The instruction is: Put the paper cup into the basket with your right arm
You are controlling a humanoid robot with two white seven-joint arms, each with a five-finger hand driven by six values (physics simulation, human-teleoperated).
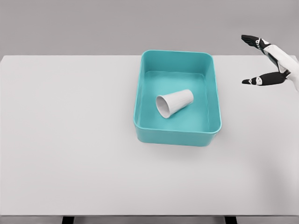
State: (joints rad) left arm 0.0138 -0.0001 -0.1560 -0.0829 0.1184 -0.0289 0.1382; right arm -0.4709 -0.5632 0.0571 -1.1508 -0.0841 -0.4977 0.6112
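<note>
Head view
Cup: the paper cup lies on its side inside the teal basket, mouth toward the lower left.
Right hand: fingers spread, holding nothing, beside the basket.
Advice: draw the arm away high, clear of the rim.

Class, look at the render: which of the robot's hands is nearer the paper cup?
Right. The right hand hovers open beyond the teal basket's right wall, up and right of the paper cup lying inside. The left hand is out of view.
</note>
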